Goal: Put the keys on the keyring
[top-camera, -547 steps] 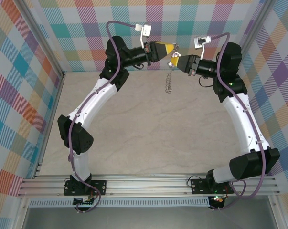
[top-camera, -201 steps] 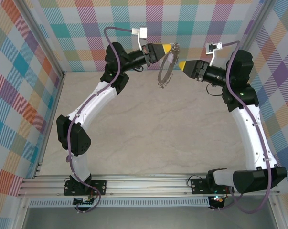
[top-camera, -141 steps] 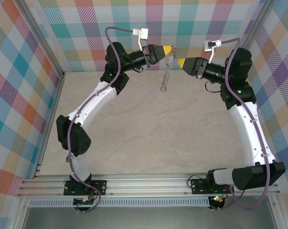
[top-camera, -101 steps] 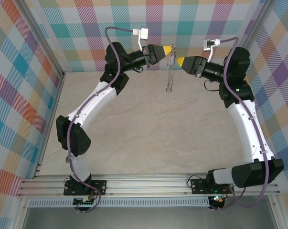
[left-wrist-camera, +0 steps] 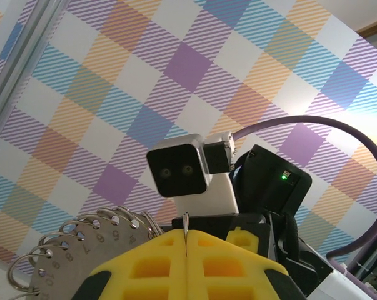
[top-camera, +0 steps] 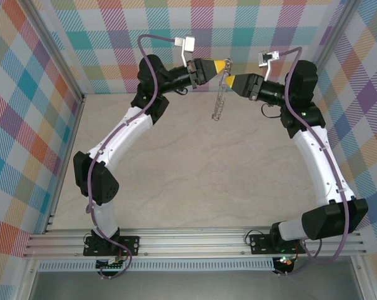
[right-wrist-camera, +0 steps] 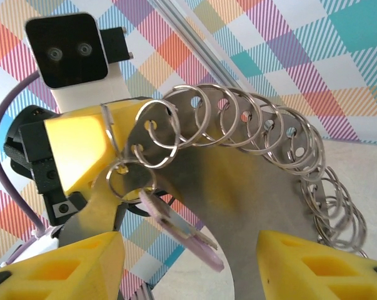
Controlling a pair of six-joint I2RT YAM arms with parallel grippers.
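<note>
Both arms are raised and bent inward over the far side of the pale marbled table (top-camera: pixel 194 169). Their yellow-tipped grippers point at each other, tips almost meeting. The left gripper (top-camera: pixel 222 64) is clenched on the upper edge of the keyring (top-camera: pixel 220 103) and grasps it between its closed jaws. The keyring is a flat grey metal crescent plate, stamped with numbers and edged with a row of small wire split rings (right-wrist-camera: pixel 282 134), and it hangs down below the left gripper. The right gripper (right-wrist-camera: pixel 188 247) sits just beside it with its jaws parted, grasping nothing. In the right wrist view the plate's upper end lies between its yellow fingers (right-wrist-camera: pixel 75 265). The tiny key (right-wrist-camera: pixel 179 226), flat with a pale lilac head, dangles from a small ring on the plate, just beside the left gripper's fingertip.
</note>
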